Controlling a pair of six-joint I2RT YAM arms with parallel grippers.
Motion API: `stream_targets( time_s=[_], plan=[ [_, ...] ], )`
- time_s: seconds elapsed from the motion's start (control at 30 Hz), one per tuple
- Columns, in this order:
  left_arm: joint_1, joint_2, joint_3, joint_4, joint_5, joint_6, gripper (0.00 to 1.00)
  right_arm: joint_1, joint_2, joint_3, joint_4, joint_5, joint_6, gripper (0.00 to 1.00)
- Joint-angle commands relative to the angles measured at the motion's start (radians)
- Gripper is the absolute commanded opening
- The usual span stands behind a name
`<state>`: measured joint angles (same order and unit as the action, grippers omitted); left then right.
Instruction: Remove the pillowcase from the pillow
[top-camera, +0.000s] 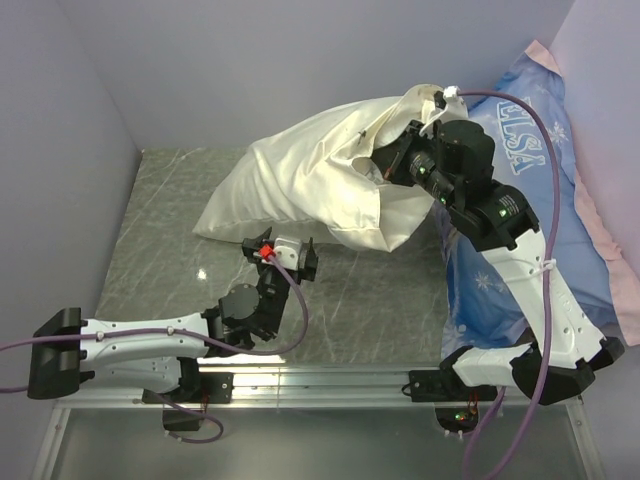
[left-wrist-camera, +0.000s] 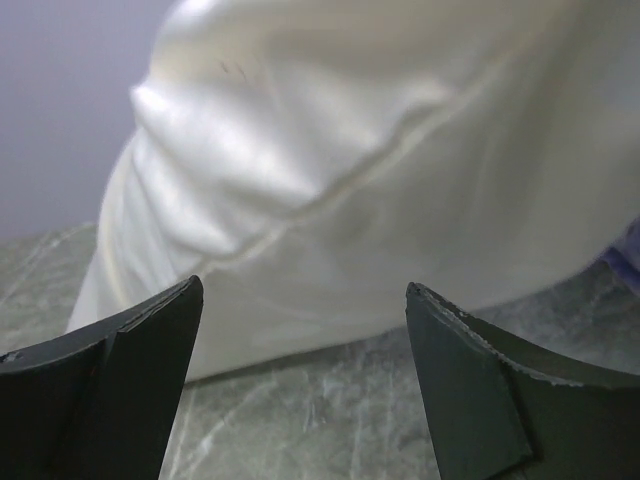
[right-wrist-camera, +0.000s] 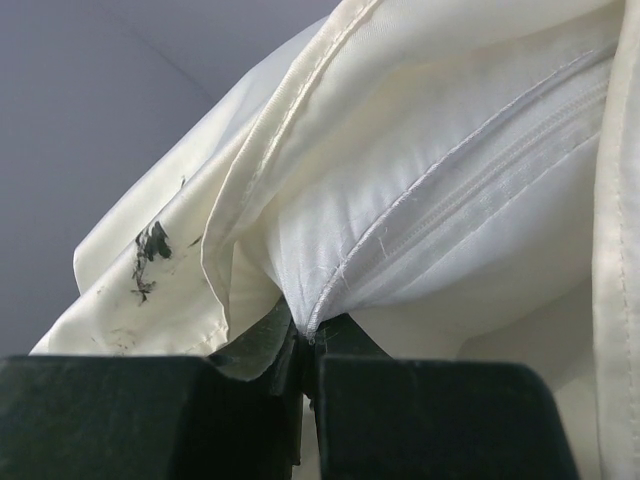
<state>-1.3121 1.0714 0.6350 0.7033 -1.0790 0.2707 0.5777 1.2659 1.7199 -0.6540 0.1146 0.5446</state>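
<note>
Pale lavender walls (top-camera: 90, 80) close this corner in on the left and at the back, and the grey marbled desk (top-camera: 170, 230) looks smooth and glossy, so cloth ought to slide over it with little drag. A big blue "ELSA" pillow (top-camera: 525, 140) leans in the right-hand corner, behind the right arm. The cream pillowcase (top-camera: 290, 180) lies across the back of the desk with the pillow (right-wrist-camera: 480, 200) inside it, its right end lifted off the surface and its left end resting down. I'd judge the bundle light and plump. The case is thin, satiny and floppy, likely to slip under a loose pinch, so the stitched hem at the open mouth or a gathered fold at the closed end seems the surest hold. The pillow is soft but has a firm piped seam. The right claw (right-wrist-camera: 305, 350) is pinched tight on that seam at the raised end, with a fold of the case's hem pressed just beside it; whether that fold is caught too, I cannot tell. The left claw (left-wrist-camera: 300, 310) gapes wide and empty just in front of the case's low side.
</note>
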Motion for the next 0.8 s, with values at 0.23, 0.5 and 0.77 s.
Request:
stream_targets(
  time_s=[0.23, 0.5, 0.77],
  plan=[
    [0.143, -0.022, 0.012, 0.205, 0.376, 0.196, 0.84, -0.003, -0.005, 0.092, 0.082, -0.026, -0.025, 0.00],
    [0.247, -0.108, -0.078, 0.259, 0.657, 0.274, 0.71, -0.003, 0.004, 0.118, 0.076, -0.039, -0.031, 0.00],
    [0.284, -0.126, -0.043, 0.079, 0.737, 0.259, 0.17, -0.004, 0.015, 0.159, 0.059, -0.043, -0.038, 0.00]
  ],
)
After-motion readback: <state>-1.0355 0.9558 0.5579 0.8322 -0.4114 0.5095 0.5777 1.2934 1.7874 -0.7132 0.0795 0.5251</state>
